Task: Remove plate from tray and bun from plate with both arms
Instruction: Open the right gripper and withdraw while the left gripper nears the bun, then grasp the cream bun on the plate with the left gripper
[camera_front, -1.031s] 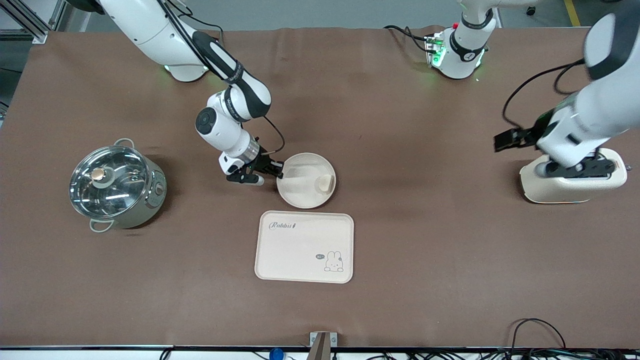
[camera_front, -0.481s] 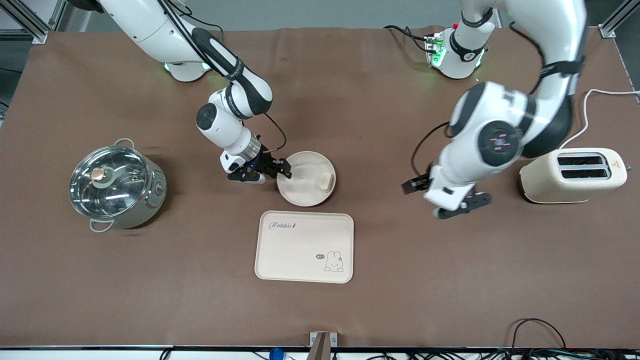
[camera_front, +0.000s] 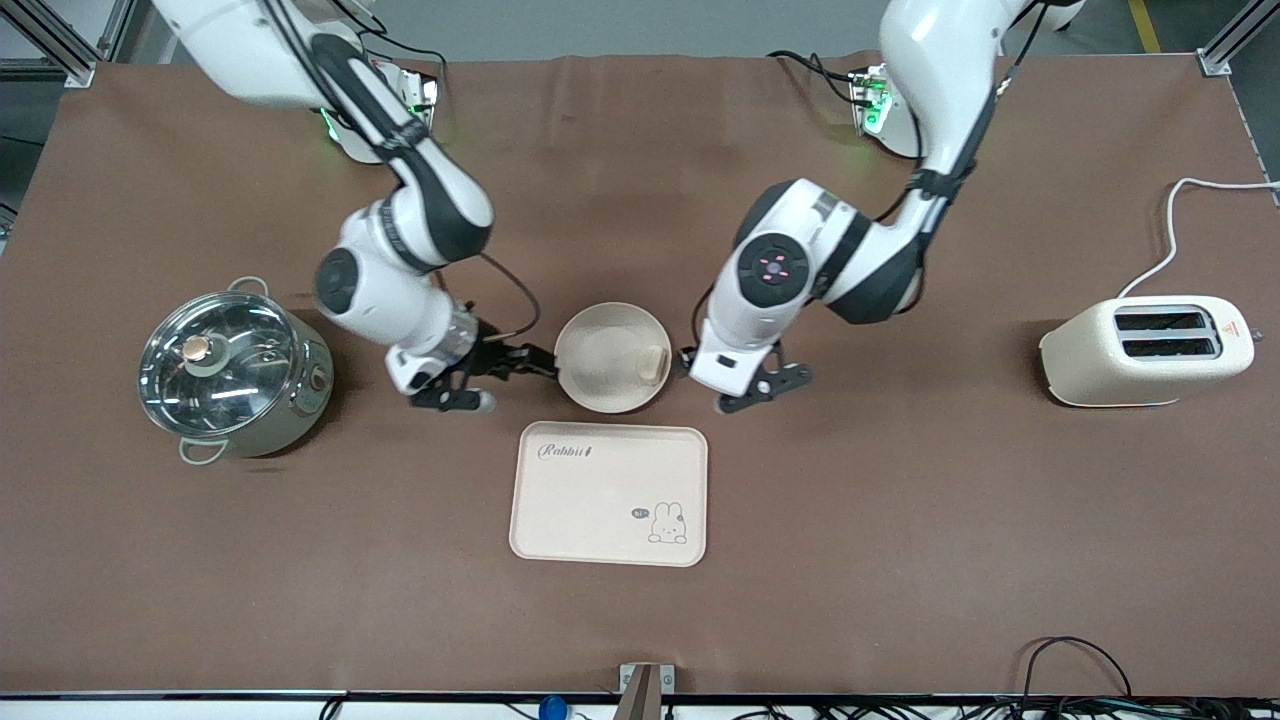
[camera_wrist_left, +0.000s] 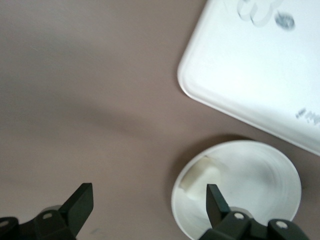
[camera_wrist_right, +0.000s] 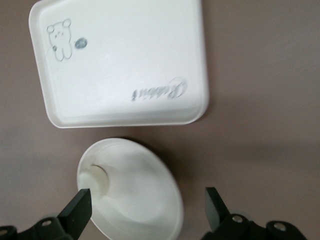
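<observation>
The round cream plate (camera_front: 600, 352) sits on the brown table, just farther from the front camera than the rabbit tray (camera_front: 610, 493). The small pale bun (camera_front: 652, 362) lies in the plate at the edge toward the left arm's end. My right gripper (camera_front: 535, 365) is open and empty beside the plate's rim on the pot's side. In the right wrist view the plate (camera_wrist_right: 135, 192) and bun (camera_wrist_right: 96, 177) show past the right gripper (camera_wrist_right: 147, 207). My left gripper (camera_front: 715, 385) is open and empty, well above the table beside the bun's edge of the plate. The left wrist view shows the left gripper (camera_wrist_left: 149, 207), the plate (camera_wrist_left: 250, 195) and the bun (camera_wrist_left: 197, 177).
A steel pot with a glass lid (camera_front: 235, 372) stands toward the right arm's end. A cream toaster (camera_front: 1145, 350) with a white cord stands toward the left arm's end. The tray also shows in the left wrist view (camera_wrist_left: 260, 75) and the right wrist view (camera_wrist_right: 120, 65).
My left arm has swung from over the toaster across to beside the plate. My right gripper has drawn back from the plate's rim toward the pot. The plate has barely moved.
</observation>
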